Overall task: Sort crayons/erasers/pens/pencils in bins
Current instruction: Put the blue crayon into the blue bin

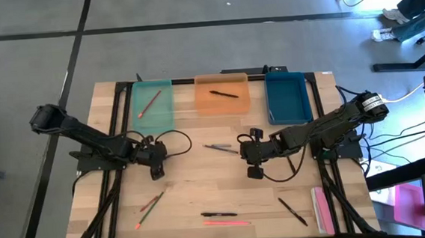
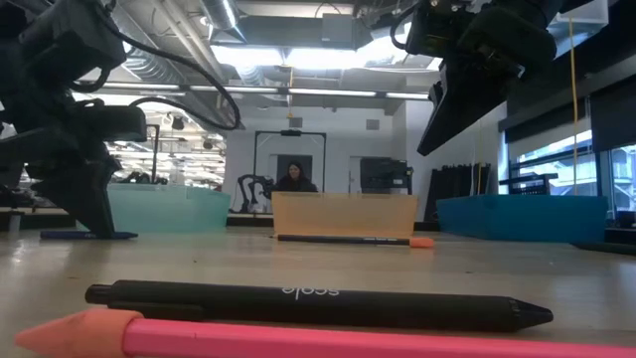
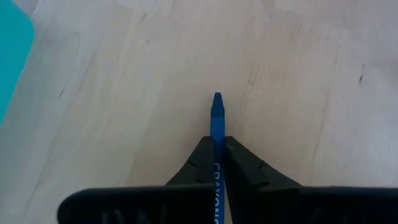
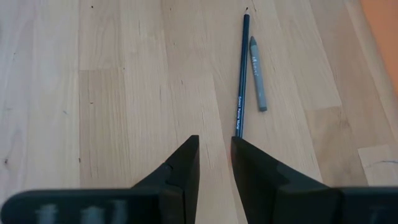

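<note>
Three bins stand along the far edge: teal [image 1: 153,104] with a pencil [image 1: 148,103] in it, orange [image 1: 222,94] with a pen [image 1: 224,94] in it, and blue [image 1: 286,97]. My left gripper [image 1: 158,168] is at the table's left middle, shut on a blue crayon [image 3: 217,118]. My right gripper [image 4: 214,146] hangs open above the table's middle, just short of a dark-blue pencil [image 4: 242,74]. A grey crayon [image 4: 257,74] lies flat on the wood beside that pencil. My left gripper pinches the blue crayon's shaft [image 3: 217,146] between its two fingers, which slant down from the table's left. The crayon runs across the fingers, its pointed tip [image 3: 217,98] sticking out past them. In the low view the crayon [image 2: 87,235] lies level on the table.
Near the front edge lie two pencils [image 1: 151,206], a black pen [image 1: 219,214], a pink pencil [image 1: 227,222] and another black pen [image 1: 292,209]. A wide pink strip [image 1: 321,209] lies at the right. A person [image 2: 295,177] sits in the room behind the table.
</note>
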### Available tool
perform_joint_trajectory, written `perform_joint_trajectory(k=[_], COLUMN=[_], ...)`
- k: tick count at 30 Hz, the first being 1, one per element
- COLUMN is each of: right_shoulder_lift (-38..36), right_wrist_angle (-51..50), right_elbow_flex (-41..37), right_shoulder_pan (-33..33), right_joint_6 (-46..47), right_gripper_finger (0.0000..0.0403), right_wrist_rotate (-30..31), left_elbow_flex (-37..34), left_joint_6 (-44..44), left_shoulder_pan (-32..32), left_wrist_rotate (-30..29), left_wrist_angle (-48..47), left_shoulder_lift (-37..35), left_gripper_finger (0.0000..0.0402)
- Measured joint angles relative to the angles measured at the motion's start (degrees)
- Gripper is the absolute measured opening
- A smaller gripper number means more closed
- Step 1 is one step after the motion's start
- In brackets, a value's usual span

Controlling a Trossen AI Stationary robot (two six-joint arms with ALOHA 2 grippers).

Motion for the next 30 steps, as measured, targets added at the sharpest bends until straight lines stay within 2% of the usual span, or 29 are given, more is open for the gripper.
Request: perform_joint_trajectory(k=[4,14,24,30], right_shoulder_lift=[0.0,0.0,0.4,4.4], right_wrist_angle=[0.0,5.1,15.0,23.7], right_elbow_flex=[0.0,0.0,0.0,0.0], right_shoulder_pan=[0.0,0.0,-0.1,-1.3], right_joint_6=[-0.2,-0.8,-10.5,-17.2], right_gripper_finger=[0.0097,0.0097,0.0097,0.0097], right_wrist_rotate=[0.0,0.0,0.1,1.9], left_elbow_flex=[1.4,6.7,9.1,9.1], left_joint_6=[1.3,7.0,12.7,13.5], left_shoulder_pan=[-0.1,0.0,1.4,2.0], left_wrist_rotate=[1.4,-0.1,-1.5,-1.6], left_wrist_angle=[0.4,1.5,5.9,7.9], left_shoulder_lift=[0.0,0.0,-0.1,-0.1], left_gripper_finger=[0.0001,0.0,0.0,0.0])
